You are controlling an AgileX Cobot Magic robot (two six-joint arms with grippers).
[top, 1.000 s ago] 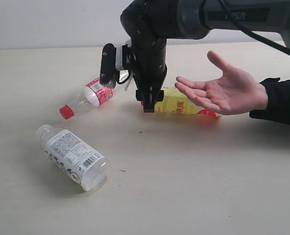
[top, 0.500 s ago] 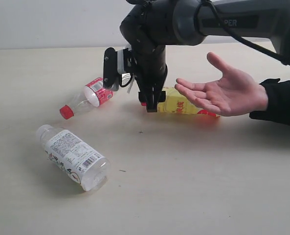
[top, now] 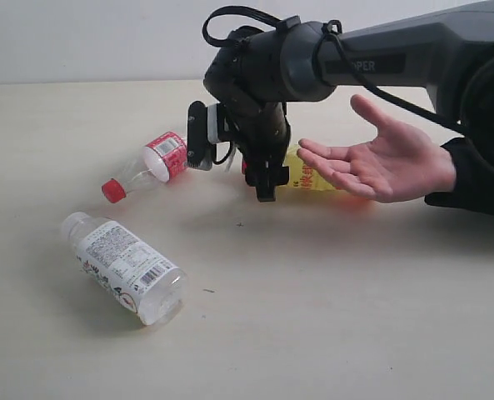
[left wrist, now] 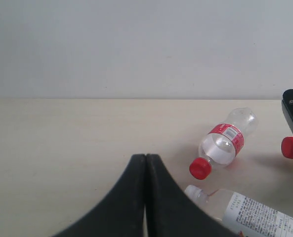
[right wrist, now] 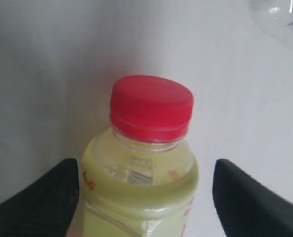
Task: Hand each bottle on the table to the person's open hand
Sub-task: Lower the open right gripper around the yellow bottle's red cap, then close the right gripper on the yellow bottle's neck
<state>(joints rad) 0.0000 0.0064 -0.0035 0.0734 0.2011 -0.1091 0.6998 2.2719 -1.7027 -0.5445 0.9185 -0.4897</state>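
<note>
The yellow bottle [top: 309, 177] lies on the table [top: 355, 317], partly hidden behind the person's open hand [top: 384, 162]. My right gripper [top: 266, 182] stands open at its near end. In the right wrist view the yellow bottle [right wrist: 141, 182] with its red cap [right wrist: 151, 106] sits between the open fingers of my right gripper [right wrist: 146, 170], with a gap on one side. A clear slim bottle [top: 151, 167] with a red cap lies to the left. A white-labelled bottle [top: 126, 267] lies nearer the front. My left gripper [left wrist: 146, 158] is shut and holds nothing.
The person's dark sleeve [top: 480, 175] rests at the right edge. The left wrist view shows the red-capped clear bottle [left wrist: 225, 145] and the white-capped bottle [left wrist: 250, 215] beside it, and a pale wall [left wrist: 136, 44] behind the table.
The right arm has shifted a little to the right along the yellow bottle, toward the hand. The bottles and the hand have stayed in place.
</note>
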